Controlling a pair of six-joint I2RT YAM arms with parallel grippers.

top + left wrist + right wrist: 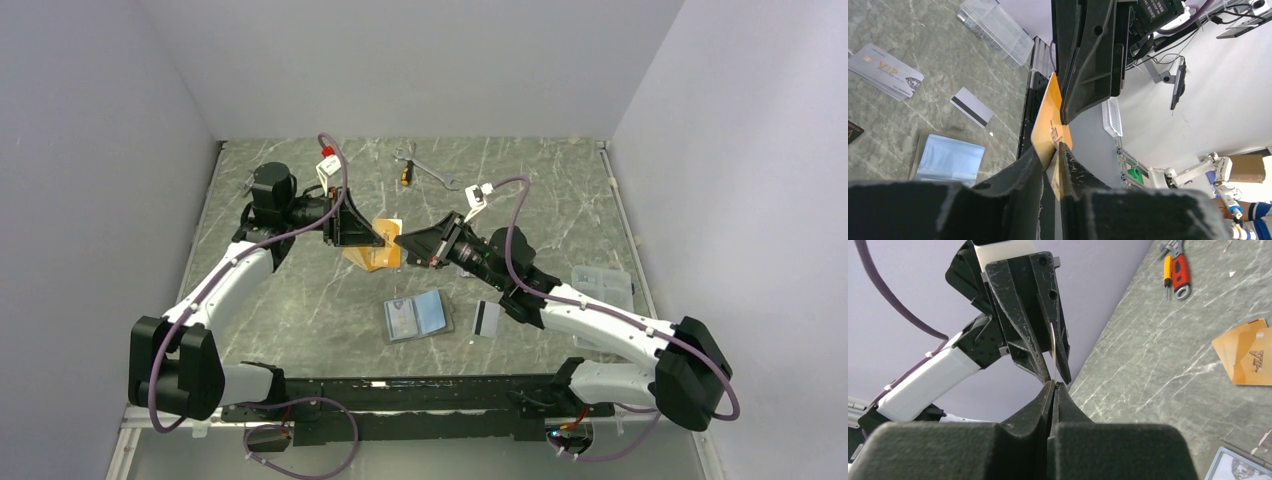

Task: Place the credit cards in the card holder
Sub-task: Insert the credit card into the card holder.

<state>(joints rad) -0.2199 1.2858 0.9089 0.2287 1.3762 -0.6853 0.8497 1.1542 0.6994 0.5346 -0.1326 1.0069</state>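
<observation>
Orange card (1047,122), thin and glossy with a small printed emblem, is off the table, clenched at one edge by right gripper, with left gripper (1053,150) closing around the opposite edge. Holder (418,315) lies open on the table, blue-grey inside.

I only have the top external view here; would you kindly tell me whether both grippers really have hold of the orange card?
Observer: Not yet. The left wrist view shows the left gripper closing around one end of the orange card, with the right gripper clamped on the other.
Operator: Thank you. Is it off the surface?
Observer: The right wrist view shows it edge-on in the air, between the two grippers.
Operator: I cannot find a silver-grey card.
Observer: A few silver-grey cards marked VIP lie on the table, past the white striped card.
</observation>
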